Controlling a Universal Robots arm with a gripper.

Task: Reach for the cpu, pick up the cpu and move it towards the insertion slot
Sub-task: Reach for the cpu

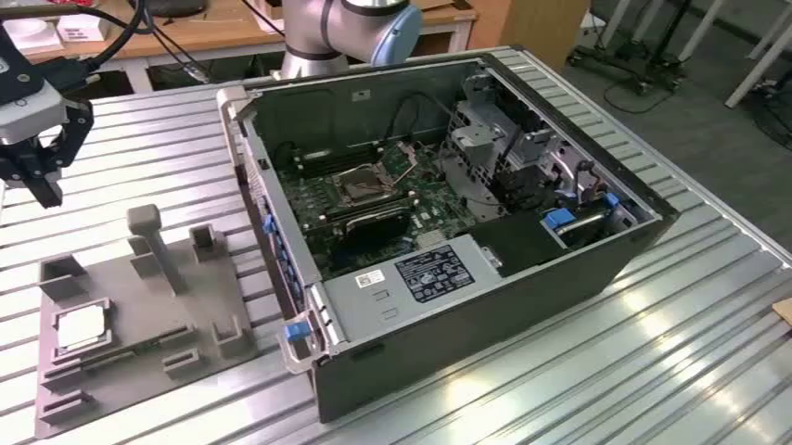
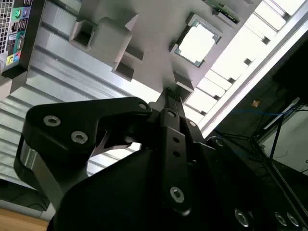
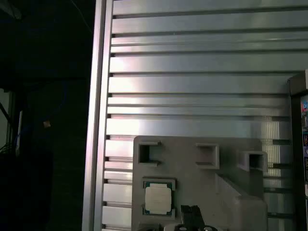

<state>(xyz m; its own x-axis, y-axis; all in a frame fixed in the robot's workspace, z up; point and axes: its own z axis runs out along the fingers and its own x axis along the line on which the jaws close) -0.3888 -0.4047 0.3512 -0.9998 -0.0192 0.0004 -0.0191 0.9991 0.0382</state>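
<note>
CPU (image 1: 81,326) position, exterior view: seated flat in a square recess of the grey plastic fixture (image 1: 148,306), which lies on the slatted metal table (image 1: 148,139) towards the exterior view's left. The gripper (image 1: 47,193) hangs above the table, well apart from the CPU and empty. The insertion slot (image 1: 362,184) sits inside the open computer case (image 1: 495,278) – shiny frame, dark centre, green board around it.

Second wrist view: the gripper (image 2: 168,94) points at the fixture (image 2: 154,29), its tip near the CPU (image 2: 197,43) but short of it.

First wrist view: the CPU (image 3: 158,198) rests in the fixture (image 3: 192,163); the gripper (image 3: 191,214) shows beside it – fingers apparently together, nothing between them.
</note>
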